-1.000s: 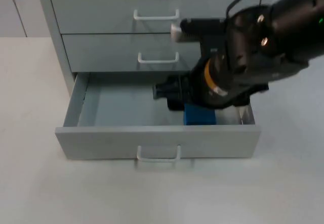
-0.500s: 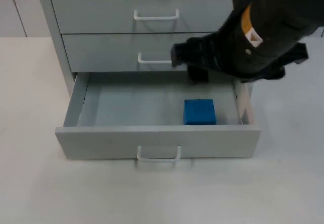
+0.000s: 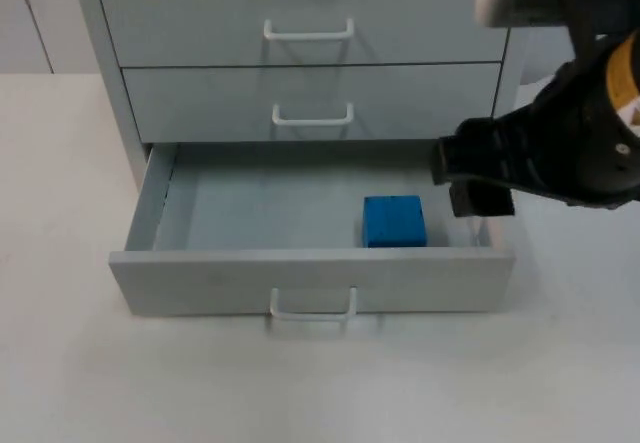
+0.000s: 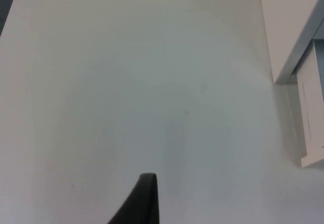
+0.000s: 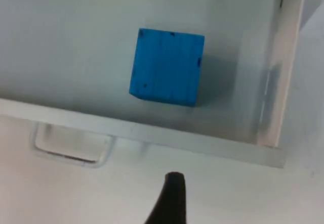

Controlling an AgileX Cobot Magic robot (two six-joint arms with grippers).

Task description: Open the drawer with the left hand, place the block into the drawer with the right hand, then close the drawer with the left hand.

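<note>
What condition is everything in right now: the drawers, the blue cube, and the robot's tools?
Bottom drawer: pulled open.
Middle drawer: closed.
Upper drawer: closed.
Blue block: lying inside the open drawer, near its front right, touched by nothing.
Right tool: above the drawer's right edge, holding nothing.
Left tool: waiting over bare table beside the cabinet.
</note>
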